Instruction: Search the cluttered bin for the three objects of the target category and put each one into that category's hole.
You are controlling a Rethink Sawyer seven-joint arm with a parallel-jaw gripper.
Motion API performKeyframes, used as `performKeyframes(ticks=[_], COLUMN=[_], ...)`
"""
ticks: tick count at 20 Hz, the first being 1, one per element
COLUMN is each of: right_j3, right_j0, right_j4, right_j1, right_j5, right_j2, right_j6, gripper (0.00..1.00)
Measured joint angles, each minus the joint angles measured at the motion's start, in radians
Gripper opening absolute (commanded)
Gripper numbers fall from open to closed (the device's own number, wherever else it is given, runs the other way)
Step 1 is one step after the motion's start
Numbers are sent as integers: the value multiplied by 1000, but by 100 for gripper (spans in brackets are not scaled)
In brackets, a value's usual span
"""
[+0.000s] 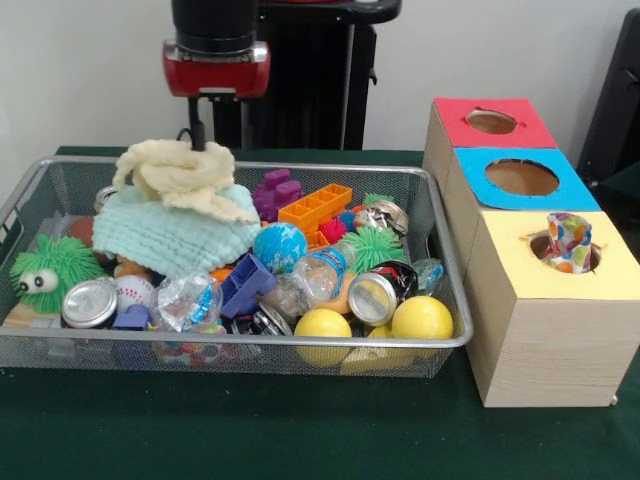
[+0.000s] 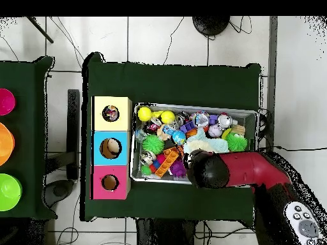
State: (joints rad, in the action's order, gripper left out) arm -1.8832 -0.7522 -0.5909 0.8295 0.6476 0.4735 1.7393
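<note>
The claw (image 1: 197,140) hangs below the red and black arm (image 1: 217,55) a little left of the middle of the wire-mesh basket (image 1: 455,340), its tip sunk into the folds of the cream-yellow waffle cloth (image 1: 180,175); I cannot tell whether it is apart or together. That cloth lies piled on the mint-green waffle cloth (image 1: 170,235), which tops the heap in the basket's left half. Around them lie a green fuzzy toy with eyes (image 1: 45,272), silver cans (image 1: 90,303), a purple brick (image 1: 275,192), an orange brick (image 1: 315,207), a small globe ball (image 1: 279,246) and two yellow balls (image 1: 422,318) at the near right. Just right of the basket on the green bench (image 1: 300,430) stand three boxes in a row. A polka-dot cloth (image 1: 568,241) sticks up out of the hole (image 2: 110,113) of the nearest one, the yellow-topped box (image 1: 540,310); the blue-topped box (image 1: 520,178) and red-topped box (image 1: 490,122) stand behind it
</note>
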Motion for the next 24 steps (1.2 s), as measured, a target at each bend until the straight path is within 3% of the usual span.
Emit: performKeyframes(ticks=[11, 18, 24], right_j3=[125, 194, 281], right_j0=[161, 193, 208], right_j4=[83, 98, 97], right_j1=[-13, -22, -95], right_j5=[149, 176, 176], right_j2=[0, 0, 0], right_j6=[0, 0, 0], gripper=[100, 100, 100])
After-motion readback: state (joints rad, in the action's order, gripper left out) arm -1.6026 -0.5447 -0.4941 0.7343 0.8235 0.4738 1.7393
